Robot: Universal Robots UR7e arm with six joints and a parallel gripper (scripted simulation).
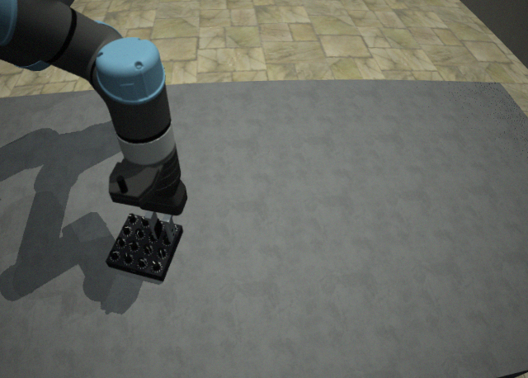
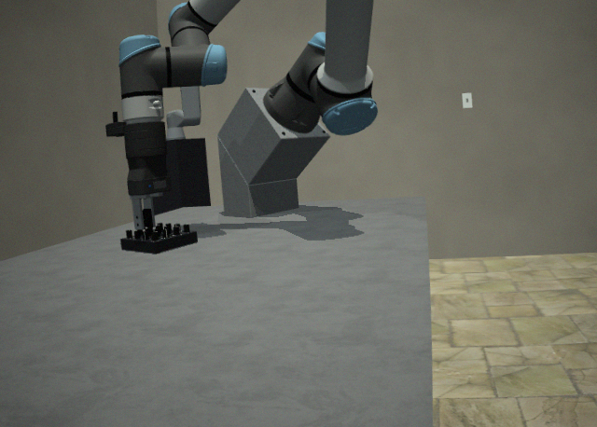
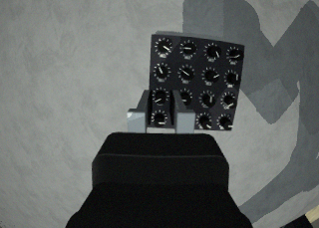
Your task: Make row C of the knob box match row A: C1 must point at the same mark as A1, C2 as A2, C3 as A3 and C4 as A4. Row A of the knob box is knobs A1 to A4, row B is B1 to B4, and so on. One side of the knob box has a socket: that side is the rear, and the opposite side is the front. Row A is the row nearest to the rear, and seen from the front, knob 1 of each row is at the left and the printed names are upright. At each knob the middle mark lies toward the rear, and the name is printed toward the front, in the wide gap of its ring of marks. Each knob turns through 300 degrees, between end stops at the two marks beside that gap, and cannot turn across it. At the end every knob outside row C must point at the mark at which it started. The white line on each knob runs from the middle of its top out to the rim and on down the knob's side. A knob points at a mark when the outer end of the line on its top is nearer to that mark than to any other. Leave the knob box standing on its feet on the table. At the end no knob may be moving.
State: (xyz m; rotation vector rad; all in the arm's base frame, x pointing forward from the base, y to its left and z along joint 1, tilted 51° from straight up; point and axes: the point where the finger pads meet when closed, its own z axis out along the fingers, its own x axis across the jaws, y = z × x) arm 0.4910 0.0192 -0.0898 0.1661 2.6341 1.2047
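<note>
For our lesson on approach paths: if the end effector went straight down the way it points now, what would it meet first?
Probably the knob box: the end effector points down at its knobs. Whether knob or panel comes first is unclear.

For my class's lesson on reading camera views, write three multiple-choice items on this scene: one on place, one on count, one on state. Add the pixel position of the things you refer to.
1. Where is the knob box (image 1: 137, 273) (image 2: 155, 249) (image 3: 238, 89)?
A) on the floor
B) on the table
C) on the wall

2. How many knobs does each row have?
A) two
B) six
C) four

3. How do the pincer's (image 1: 162, 238) (image 2: 145, 228) (image 3: 160, 93) fingers stand?
A) apart
B) pressed together
C) crossed

B: its underside meets the grey tabletop.
C: the wrist view shows a four-by-four grid.
A: knobs show between them.
</note>
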